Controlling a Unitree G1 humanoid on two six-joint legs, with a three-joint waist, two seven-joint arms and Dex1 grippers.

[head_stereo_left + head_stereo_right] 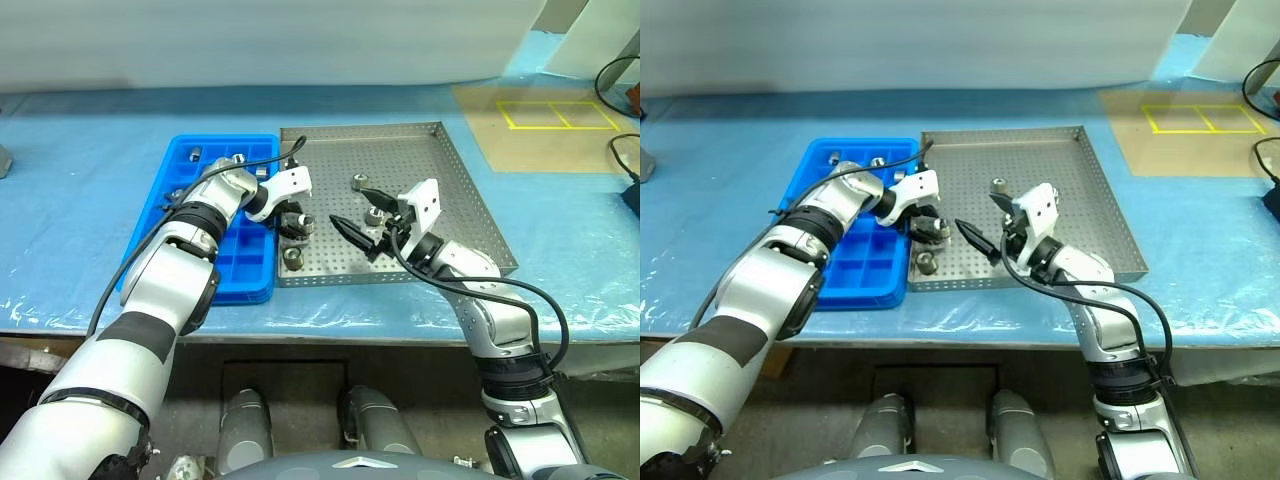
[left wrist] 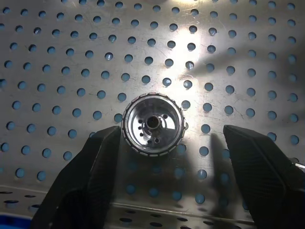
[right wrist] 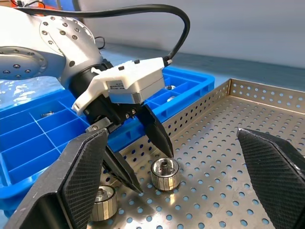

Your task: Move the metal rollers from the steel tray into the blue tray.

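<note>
The steel tray (image 1: 440, 170) lies mid-table with the blue tray (image 1: 240, 275) along its left side. One metal roller (image 2: 153, 125) stands on the perforated floor near the tray's left rim. My left gripper (image 1: 294, 222) is open and straddles it, pointing down: one finger (image 2: 95, 162) is close against the roller's rim, the other (image 2: 257, 162) well apart. A second roller (image 1: 293, 257) sits just in front of it, and others (image 1: 358, 181) (image 1: 374, 214) lie mid-tray. Some rollers (image 1: 195, 153) rest in the blue tray's far compartments. My right gripper (image 1: 358, 215) hovers open over the tray's middle, holding nothing.
Blue plastic sheeting (image 1: 90, 210) covers the table. A brown board with yellow tape squares (image 1: 555, 120) lies at the back right, with black cables (image 1: 625, 170) beside it. The left arm's cable (image 1: 230, 165) arcs over the blue tray.
</note>
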